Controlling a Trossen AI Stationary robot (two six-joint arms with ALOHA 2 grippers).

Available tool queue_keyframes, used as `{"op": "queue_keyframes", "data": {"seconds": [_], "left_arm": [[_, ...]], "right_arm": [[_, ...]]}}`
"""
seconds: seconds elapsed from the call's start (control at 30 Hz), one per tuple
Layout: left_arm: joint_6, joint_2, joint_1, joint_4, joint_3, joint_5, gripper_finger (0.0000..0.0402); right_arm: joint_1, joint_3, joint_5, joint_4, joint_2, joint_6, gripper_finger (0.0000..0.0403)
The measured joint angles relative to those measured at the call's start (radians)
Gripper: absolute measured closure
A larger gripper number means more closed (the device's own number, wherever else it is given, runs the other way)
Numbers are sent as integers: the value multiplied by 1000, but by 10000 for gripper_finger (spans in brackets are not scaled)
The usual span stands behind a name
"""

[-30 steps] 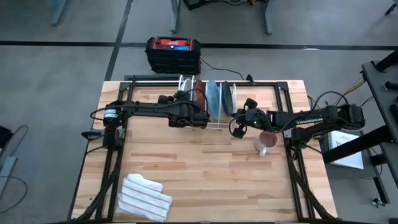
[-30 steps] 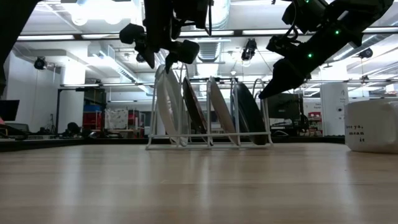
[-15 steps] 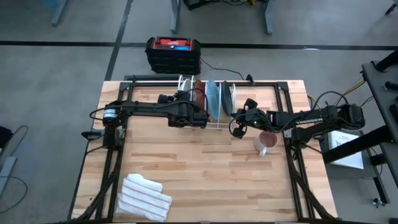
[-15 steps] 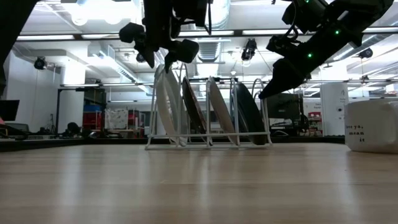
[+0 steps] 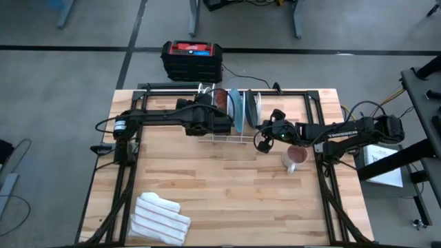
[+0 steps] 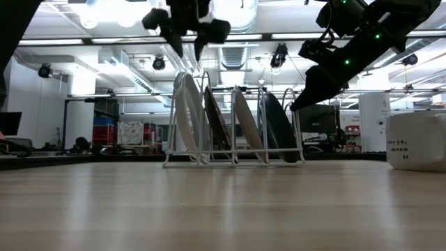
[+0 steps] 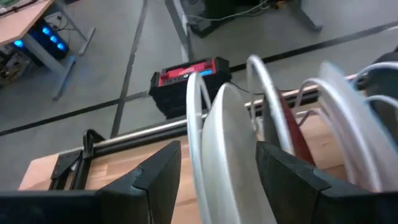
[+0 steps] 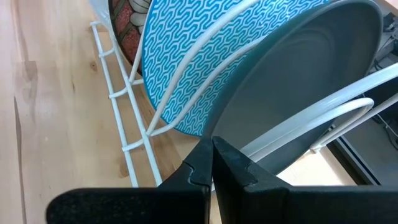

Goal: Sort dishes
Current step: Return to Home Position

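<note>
Four dishes stand on edge in a white wire rack (image 5: 227,138) at the table's far middle. In the low view they run white (image 6: 185,118), red with flower marks (image 6: 216,125), light blue (image 6: 245,125), and dark blue-grey (image 6: 279,125). My left gripper (image 6: 187,42) is open above the white dish's top edge (image 7: 233,143), one finger on either side and clear of it. My right gripper (image 6: 296,104) is shut close by the dark dish (image 8: 298,81), on the rack's right side. My right gripper's shut fingertips (image 8: 211,165) slant down beside the dark blue-grey dish's near rim (image 8: 249,124). I cannot tell whether they touch it.
A beige mug (image 5: 295,158) stands on the table just right of the rack, under my right arm. A folded white striped cloth (image 5: 160,219) lies at the near left. A black and red box (image 5: 191,58) sits on the floor beyond the far edge.
My left gripper has risen from beside the white dish's top and gone a little toward the table's far edge, staying open. The dishes and rack stand as before.
</note>
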Motion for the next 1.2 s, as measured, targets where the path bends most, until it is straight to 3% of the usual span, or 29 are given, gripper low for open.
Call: {"op": "queue_keyframes", "data": {"seconds": [0.23,0.43,0.57,0.97,1.07,1.2], "left_arm": [[248,0,-37,3,162,-12,205],[406,1,-167,-4,254,-200,205],[457,1,-243,-26,266,-222,205],[490,2,-452,-64,133,-268,205],[537,2,-530,-63,62,-272,205],[484,2,-622,-37,-39,-370,205]], "right_arm": [[0,0,0,-1,0,0,403],[0,0,-1,-27,-26,8,403],[1,0,-3,-78,-69,15,403],[79,1,-4,-285,-275,134,403],[138,1,-13,-284,-322,147,403],[217,-4,-24,-209,-353,141,403]]}}
